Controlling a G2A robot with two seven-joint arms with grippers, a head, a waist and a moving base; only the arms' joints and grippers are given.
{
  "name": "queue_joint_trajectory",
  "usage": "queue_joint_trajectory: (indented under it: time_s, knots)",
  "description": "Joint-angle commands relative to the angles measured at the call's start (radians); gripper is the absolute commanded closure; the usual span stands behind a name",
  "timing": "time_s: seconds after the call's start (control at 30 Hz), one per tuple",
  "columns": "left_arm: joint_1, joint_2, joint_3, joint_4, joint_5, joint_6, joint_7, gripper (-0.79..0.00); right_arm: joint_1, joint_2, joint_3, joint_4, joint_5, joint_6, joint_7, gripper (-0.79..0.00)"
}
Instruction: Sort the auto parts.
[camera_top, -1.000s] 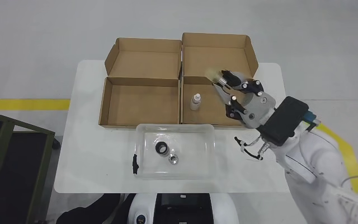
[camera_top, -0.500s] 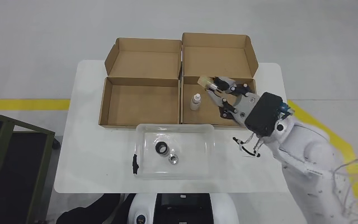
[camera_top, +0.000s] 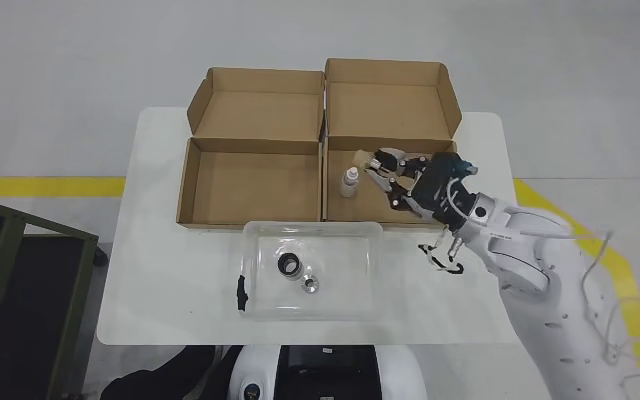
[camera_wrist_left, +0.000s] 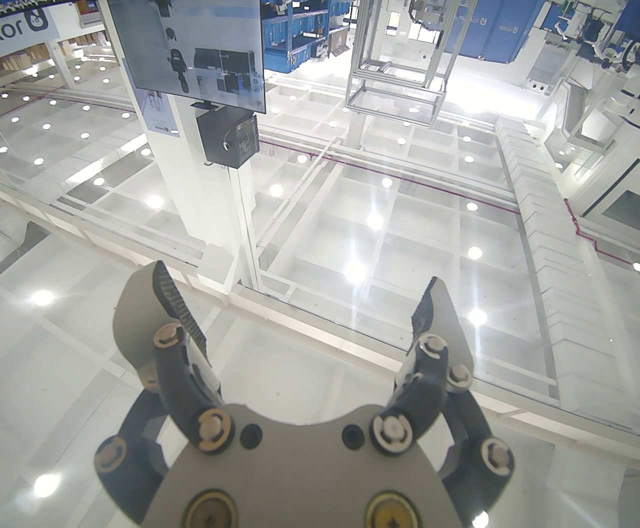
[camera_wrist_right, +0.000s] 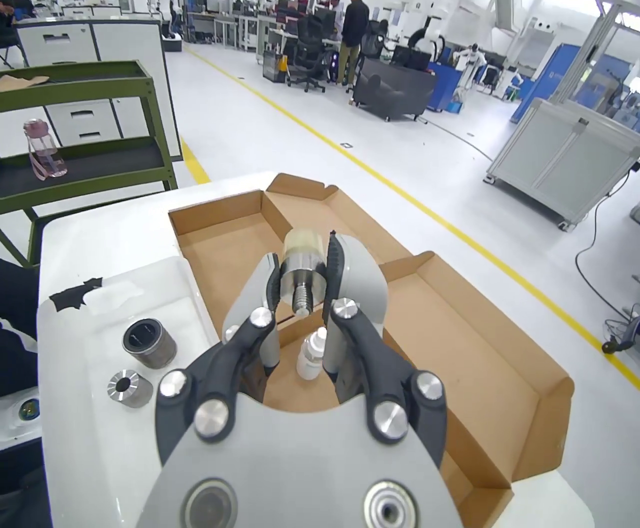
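Sitting between right tool's (camera_wrist_right: 302, 252) 2 fingers (camera_wrist_right: 352, 272) (clamped): a threaded part (camera_wrist_right: 299, 280).

White table (camera_top: 160, 290): left box (camera_top: 250, 185), right box (camera_top: 385, 95), clear tray (camera_top: 350, 275).

Pale grey floor (camera_top: 90, 60) all around, a yellow line (camera_wrist_right: 410, 200) running across it, a green cart (camera_wrist_right: 85, 97) alongside, office chairs (camera_wrist_right: 306, 52) far back, ceiling lights (camera_wrist_left: 376, 220) glaring overhead.

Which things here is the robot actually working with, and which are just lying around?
Job: right gripper, threaded part, white bottle, left box, right box, tray, dark sleeve, steel bushing.
Lying about: pink bottle, green cart, black tape.
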Motion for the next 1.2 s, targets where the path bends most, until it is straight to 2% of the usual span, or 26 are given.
queue_joint_trajectory:
  time_s: [0.0,0.83,1.17]
  knots:
    - [0.000,0.000,0.000,0.000,0.000,0.000,0.000,-0.785,0.003,0.002,0.002,0.017,0.000,-0.003,0.029,0.000]
    - [0.000,0.000,0.000,0.000,0.000,0.000,0.000,-0.785,0.098,0.014,-0.036,0.271,0.035,0.002,0.289,0.000]
    - [0.000,0.000,0.000,0.000,0.000,0.000,0.000,-0.785,0.190,0.006,-0.130,0.392,0.069,-0.017,0.393,0.000]
